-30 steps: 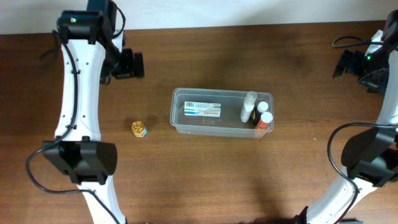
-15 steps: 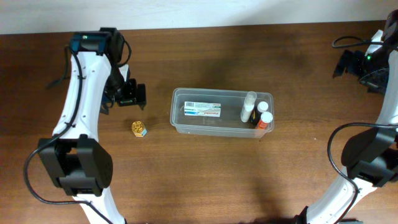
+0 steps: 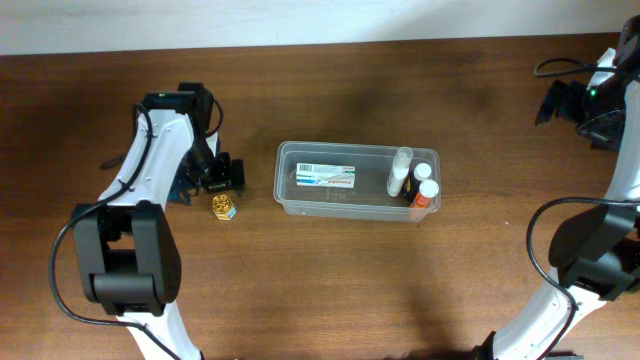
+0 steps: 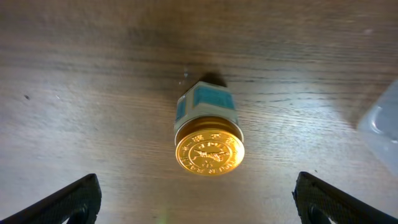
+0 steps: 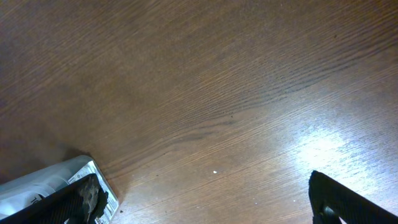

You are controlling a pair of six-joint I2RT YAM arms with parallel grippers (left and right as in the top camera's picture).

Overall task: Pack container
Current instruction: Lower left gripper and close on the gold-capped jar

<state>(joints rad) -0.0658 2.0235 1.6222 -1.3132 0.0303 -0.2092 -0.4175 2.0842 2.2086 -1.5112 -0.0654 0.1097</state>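
Note:
The container [image 3: 283, 196], a clear shallow tub, sits mid-table holding a white labelled box [image 3: 327, 176], a white bottle [image 3: 400, 172] and an orange bottle with a white cap [image 3: 424, 194]. Left of it a small gold-lidded jar [image 3: 224, 207] stands on the wood. My left gripper [image 3: 228, 180] hovers just behind and above that jar, open. In the left wrist view the jar [image 4: 209, 150] lies ahead of the left gripper [image 4: 199, 208], whose wide-apart fingertips [image 4: 68, 202] hold nothing. My right gripper [image 3: 552, 103] stays open at the far right edge, over bare wood [image 5: 211, 205].
A corner of the tub [image 4: 382, 124] shows at the right edge of the left wrist view. A pale labelled object [image 5: 53, 177] lies by the right gripper's left finger. Cables [image 3: 565, 68] run along the far right of the table.
My left arm has swung from the back left of the table toward the front and right, ending over the gold-lidded jar. The right arm and the tub's contents have not moved.

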